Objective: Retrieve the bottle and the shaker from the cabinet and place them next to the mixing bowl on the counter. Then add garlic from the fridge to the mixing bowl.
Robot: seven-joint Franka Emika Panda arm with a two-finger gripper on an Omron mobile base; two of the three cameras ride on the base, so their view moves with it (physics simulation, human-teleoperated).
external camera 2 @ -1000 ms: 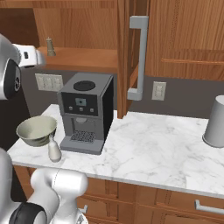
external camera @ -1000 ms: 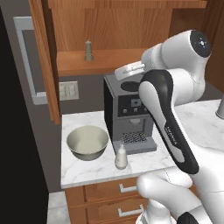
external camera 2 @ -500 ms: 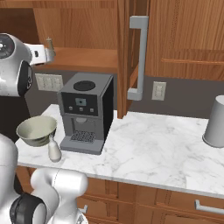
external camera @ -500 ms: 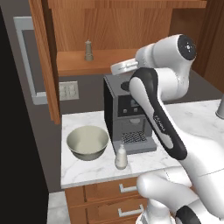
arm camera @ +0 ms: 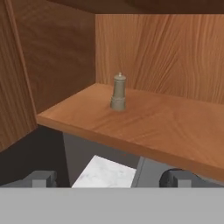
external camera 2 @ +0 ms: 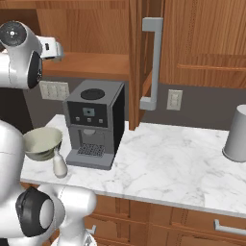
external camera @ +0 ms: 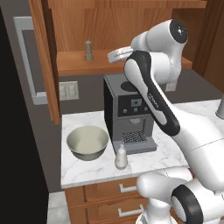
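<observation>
Standing alone on the cabinet (external camera: 131, 65) shelf at upper left of the left base view was the shaker (external camera: 89, 50); the bottle (external camera: 120, 156) already stood beside the mixing bowl (external camera: 87, 142). In the hand view, the gripper (arm camera: 109, 178) was wide open, holding nothing. A careless approach could tip the shaker.

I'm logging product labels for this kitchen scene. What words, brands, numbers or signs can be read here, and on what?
No text can be read in these pictures.
Coffee machine: a small display and buttons on the front panel, too small and blurred to read.
Bottle: plain white, no label.
Shaker: no markings.
Mixing bowl: no markings.
</observation>
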